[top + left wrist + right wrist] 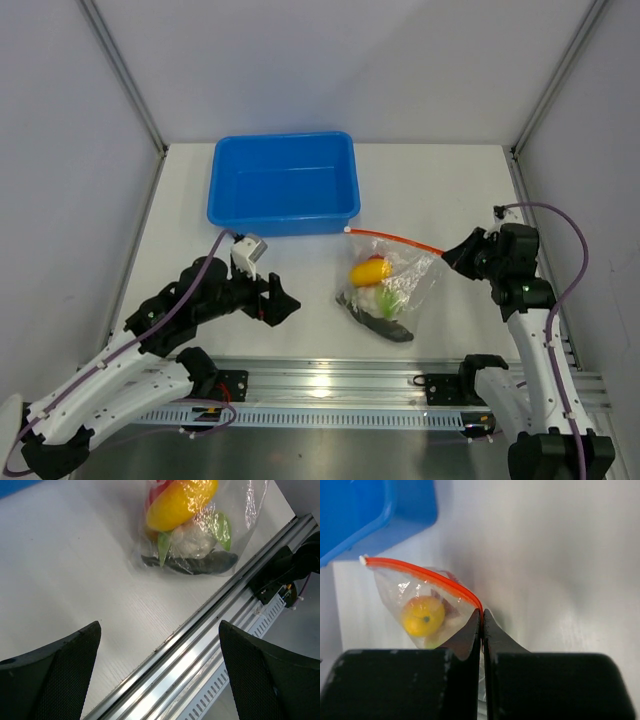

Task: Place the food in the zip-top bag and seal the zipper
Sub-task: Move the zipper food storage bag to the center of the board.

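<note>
We are sealing now: the food is in the zip-top bag, our right gripper clamps the zipper at one end, and our spread-open, empty left gripper should next steady the bag.

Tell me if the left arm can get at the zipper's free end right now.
Probably yes: nothing stands between the open left gripper and the zipper's free end, which lies just off the blue tub.

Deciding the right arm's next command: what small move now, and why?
Probably open the right gripper and let go. It is pinched on the end of the zipper, which reads as one closed line, and the food sits inside the zip-top bag. The left gripper is open, off the bag.
</note>
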Controlling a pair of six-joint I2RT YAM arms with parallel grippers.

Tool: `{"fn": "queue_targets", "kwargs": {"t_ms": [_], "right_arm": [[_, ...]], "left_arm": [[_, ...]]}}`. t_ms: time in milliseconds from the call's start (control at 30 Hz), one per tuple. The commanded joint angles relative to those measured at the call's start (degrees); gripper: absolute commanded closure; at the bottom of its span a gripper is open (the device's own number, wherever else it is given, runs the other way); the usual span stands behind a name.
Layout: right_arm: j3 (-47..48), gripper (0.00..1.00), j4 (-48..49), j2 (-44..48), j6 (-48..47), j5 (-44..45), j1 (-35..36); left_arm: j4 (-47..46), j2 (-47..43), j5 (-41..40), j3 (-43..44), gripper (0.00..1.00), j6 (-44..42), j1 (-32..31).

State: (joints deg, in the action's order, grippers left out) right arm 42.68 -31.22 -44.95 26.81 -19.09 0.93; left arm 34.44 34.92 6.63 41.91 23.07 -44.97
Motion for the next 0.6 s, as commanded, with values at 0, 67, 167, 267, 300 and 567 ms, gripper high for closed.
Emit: {"fn": "queue_targets", "kwargs": {"t_ms": [0,67,167,267,300,567], "right_arm": [[2.85,1.0,-1.74,-1.19,-3.08,6.95,-3.73],[2.85,1.0,-1.3,-2.24,-2.9,9.33,-6.37],[2.68,1.0,1.42,-4.44,-1.5,11.0,-9.96],[2.68,1.0,5.72,-8.55,-0.09,13.19,-14.7],[2.76,1.0,7.65,-9.79,0.26,13.55,-16.38],[3.2,1.0,13.3,-16.57,6.15,9.15,-36.69]], "left_arm": [[-1.47,-1.34,1.27,-1.39,0.01,1.27,0.41],[-2.27,-2.13,1.71,-1.92,0.0,1.71,0.41],[-2.53,-2.57,2.42,-2.8,0.01,2.15,0.41],[-2.79,-2.57,3.64,-2.62,0.0,2.68,0.41],[-2.97,-2.49,4.17,-2.62,0.01,2.86,0.41],[-4.29,-3.98,7.95,-3.5,0.01,6.72,0.41]]}}
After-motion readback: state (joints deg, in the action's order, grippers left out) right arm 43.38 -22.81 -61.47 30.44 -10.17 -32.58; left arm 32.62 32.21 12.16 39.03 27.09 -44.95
